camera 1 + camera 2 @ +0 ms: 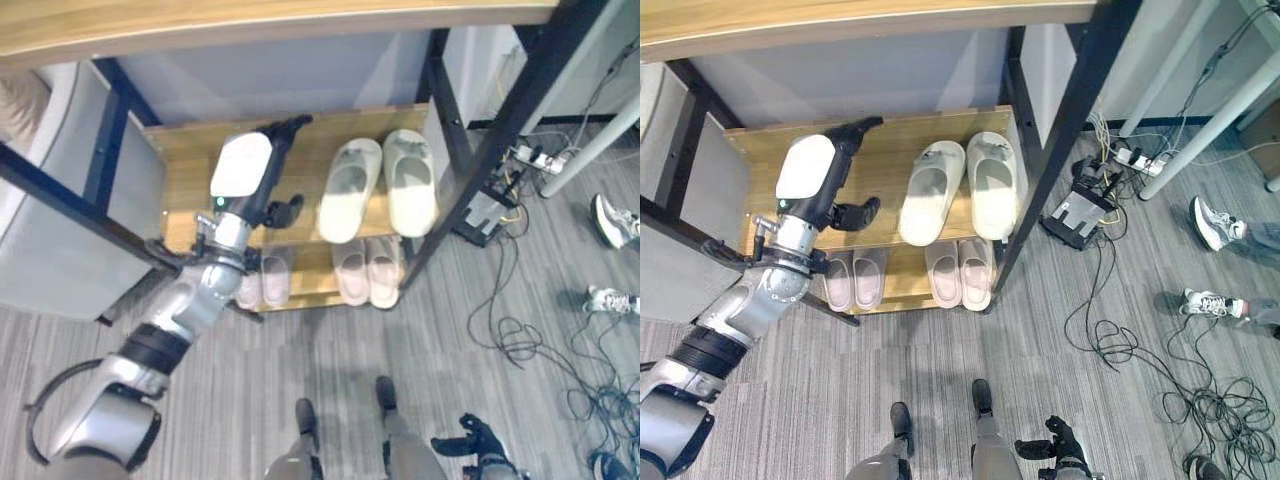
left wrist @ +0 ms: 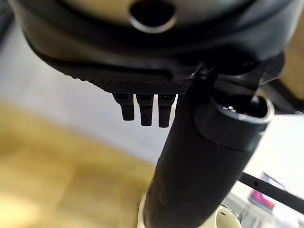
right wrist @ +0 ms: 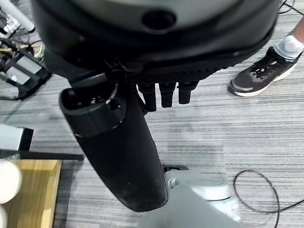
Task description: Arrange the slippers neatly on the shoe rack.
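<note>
Cream slippers [image 1: 379, 188] lie as a pair on the right of the wooden shoe rack's [image 1: 185, 152] upper shelf, toes pointing far. The left hand [image 1: 262, 170] hovers over the bare left part, fingers straight, holding nothing. Two pinkish slipper pairs [image 1: 320, 272] sit on the lower shelf. A black frame post [image 1: 480, 160] slants past the rack's right edge. The right hand [image 1: 475, 440] hangs low, fingers relaxed, above grey carpet [image 1: 330, 345]; cables [image 1: 545, 330] and a person's sneakers [image 1: 612, 222] lie right.

left robot hand [image 1: 262, 170]: arm extended forward, fingers straight, empty | right robot hand [image 1: 470, 440]: low, fingers apparently relaxed
</note>
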### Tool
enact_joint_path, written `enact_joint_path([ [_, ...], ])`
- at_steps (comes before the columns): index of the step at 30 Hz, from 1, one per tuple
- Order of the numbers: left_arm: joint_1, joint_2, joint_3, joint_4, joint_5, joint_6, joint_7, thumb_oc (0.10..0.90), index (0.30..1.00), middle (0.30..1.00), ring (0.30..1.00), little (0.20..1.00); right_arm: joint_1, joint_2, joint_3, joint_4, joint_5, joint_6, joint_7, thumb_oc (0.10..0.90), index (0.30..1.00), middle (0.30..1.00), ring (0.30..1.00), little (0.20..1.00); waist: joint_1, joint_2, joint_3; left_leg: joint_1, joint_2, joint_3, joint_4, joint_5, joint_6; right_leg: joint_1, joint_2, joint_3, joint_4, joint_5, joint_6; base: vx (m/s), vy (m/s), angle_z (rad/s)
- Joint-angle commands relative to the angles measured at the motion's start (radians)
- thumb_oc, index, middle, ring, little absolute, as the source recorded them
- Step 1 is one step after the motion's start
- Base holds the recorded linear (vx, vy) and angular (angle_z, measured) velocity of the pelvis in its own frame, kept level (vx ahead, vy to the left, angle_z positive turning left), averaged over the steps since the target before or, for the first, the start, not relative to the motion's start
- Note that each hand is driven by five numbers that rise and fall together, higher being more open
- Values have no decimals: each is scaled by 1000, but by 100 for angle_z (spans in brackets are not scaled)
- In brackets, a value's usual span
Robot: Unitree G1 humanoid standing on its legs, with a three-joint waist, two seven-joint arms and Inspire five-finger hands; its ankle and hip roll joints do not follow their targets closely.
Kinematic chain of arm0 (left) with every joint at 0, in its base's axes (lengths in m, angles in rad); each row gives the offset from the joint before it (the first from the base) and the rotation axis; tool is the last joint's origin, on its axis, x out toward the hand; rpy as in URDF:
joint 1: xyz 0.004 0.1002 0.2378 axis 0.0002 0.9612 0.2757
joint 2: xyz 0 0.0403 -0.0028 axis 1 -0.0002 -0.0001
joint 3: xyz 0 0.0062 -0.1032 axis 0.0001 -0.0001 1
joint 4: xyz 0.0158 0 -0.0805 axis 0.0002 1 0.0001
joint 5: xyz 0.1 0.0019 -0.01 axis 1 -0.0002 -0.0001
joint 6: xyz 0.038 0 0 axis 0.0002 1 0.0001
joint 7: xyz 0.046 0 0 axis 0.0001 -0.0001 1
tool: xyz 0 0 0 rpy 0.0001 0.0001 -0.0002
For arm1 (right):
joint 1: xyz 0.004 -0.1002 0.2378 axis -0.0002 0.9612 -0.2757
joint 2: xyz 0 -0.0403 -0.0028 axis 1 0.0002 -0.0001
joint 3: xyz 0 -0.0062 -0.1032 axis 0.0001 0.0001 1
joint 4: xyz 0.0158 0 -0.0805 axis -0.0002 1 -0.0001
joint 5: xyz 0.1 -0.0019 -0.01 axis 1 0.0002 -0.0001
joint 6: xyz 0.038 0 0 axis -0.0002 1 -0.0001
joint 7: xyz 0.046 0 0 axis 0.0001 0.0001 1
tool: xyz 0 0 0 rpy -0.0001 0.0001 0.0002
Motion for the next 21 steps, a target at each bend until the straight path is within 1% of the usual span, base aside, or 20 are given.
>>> enact_joint_path([
  [1, -161, -37, 83, -7, -94, -84, 13, 800, 900, 900, 900, 900, -2, -61, -14, 0, 27, 4, -29, 800, 900, 900, 900, 900, -4, 67, 17, 2, 8, -80, -6, -76, -7, 99, -9, -83, 39, -172, 45, 0, 0, 0],
  [2, -152, -71, 80, 17, -157, -85, 11, 800, 900, 900, 900, 900, -2, -58, -14, 2, 30, 8, -30, 800, 900, 900, 900, 900, -5, 68, 17, -2, 8, -81, -6, -74, -7, 96, -8, -83, 37, -169, 45, 0, 0, 0],
  [6, -145, -115, 69, 53, -290, -102, -20, 800, 900, 900, 900, 900, 1, -56, -8, 6, 27, 15, -33, 800, 900, 900, 900, 900, -6, 68, 17, -9, 9, -85, -6, -70, -5, 90, -7, -83, 36, -164, 44, 0, 0, 0],
  [9, -140, -130, 53, 49, -329, -104, -42, 800, 900, 900, 900, 900, 4, -55, -14, 3, 36, 16, -35, 800, 900, 900, 900, 900, -9, 68, 17, -10, 8, -84, -6, -69, -4, 86, -7, -83, 36, -163, 44, 0, 0, 0],
  [10, -140, -164, 27, 58, -391, -105, -72, 800, 900, 900, 900, 900, -5, -54, -8, -2, 41, 20, -35, 800, 900, 900, 900, 900, -10, 68, 17, -11, 8, -85, -6, -69, -3, 85, -7, -83, 38, -163, 43, 0, 0, 0],
  [12, -140, -175, 20, 65, -410, -105, -81, 800, 900, 900, 900, 900, -8, -53, -5, -4, 43, 21, -35, 800, 900, 900, 900, 900, -11, 68, 18, -10, 9, -85, -6, -69, -3, 83, -8, -82, 38, -163, 43, 0, 0, 0],
  [20, -109, -282, -27, 54, -647, -105, -141, 800, 900, 900, 900, 900, -33, -47, 10, -26, 54, 37, -39, 800, 900, 900, 900, 900, -13, 67, 21, -14, 7, -83, -6, -67, 0, 76, -9, -78, 43, -162, 41, 0, 0, 0],
  [21, -107, -292, -39, 51, -658, -105, -153, 800, 900, 900, 900, 900, -37, -46, 15, -28, 53, 38, -38, 800, 900, 900, 900, 900, -13, 68, 23, -14, 7, -83, -6, -67, 0, 76, -9, -78, 43, -163, 40, 0, 0, 0],
])
